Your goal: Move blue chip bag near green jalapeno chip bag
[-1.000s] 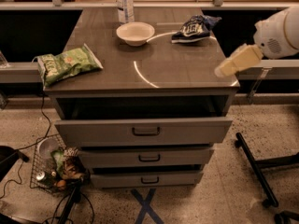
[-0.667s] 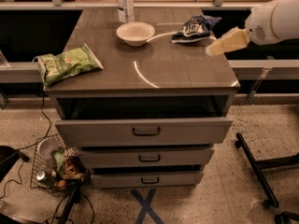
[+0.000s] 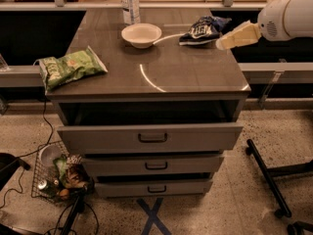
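Observation:
The blue chip bag [image 3: 200,31] is a dark navy wrinkly bag with white lettering, lying at the back right of the cabinet top [image 3: 161,65]. The green jalapeno chip bag [image 3: 69,67] is light green and lies at the front left corner. My gripper [image 3: 226,40] comes in from the right on a white arm, its cream fingers pointing left, just right of the blue bag and close to its right end. It holds nothing that I can see.
A white bowl [image 3: 141,34] stands left of the blue bag. A clear water bottle [image 3: 130,3] stands behind the bowl. The top drawer [image 3: 151,137] stands slightly pulled out. A wire basket [image 3: 57,175] of items is on the floor at left; a black stand leg [image 3: 266,177] at right.
My gripper has moved up and left, from beside the cabinet's right front edge to just right of the blue bag. The bags and bowl have not moved.

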Robot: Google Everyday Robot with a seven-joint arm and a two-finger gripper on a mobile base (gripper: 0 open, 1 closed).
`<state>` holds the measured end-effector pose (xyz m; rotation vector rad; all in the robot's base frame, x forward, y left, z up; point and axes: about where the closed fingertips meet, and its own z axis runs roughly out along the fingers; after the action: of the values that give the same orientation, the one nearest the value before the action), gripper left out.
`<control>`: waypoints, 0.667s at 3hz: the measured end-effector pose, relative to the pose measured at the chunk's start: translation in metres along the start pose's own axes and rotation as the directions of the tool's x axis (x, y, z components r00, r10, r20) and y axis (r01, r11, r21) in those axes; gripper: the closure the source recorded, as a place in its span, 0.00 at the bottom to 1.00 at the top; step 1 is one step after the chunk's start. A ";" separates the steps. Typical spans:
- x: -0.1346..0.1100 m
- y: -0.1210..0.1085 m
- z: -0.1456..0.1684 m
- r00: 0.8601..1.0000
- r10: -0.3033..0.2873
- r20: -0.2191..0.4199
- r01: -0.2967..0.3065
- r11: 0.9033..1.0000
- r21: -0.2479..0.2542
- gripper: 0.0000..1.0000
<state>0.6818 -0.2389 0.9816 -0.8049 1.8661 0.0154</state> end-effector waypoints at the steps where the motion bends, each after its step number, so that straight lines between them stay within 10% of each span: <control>1: -0.016 -0.009 0.062 0.995 0.051 0.080 -0.049 0.999 -0.021 0.00; 2: -0.029 -0.020 0.111 0.986 0.094 0.139 -0.089 0.995 -0.046 0.00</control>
<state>0.7897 -0.1986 0.9629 -0.7257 1.7721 0.1633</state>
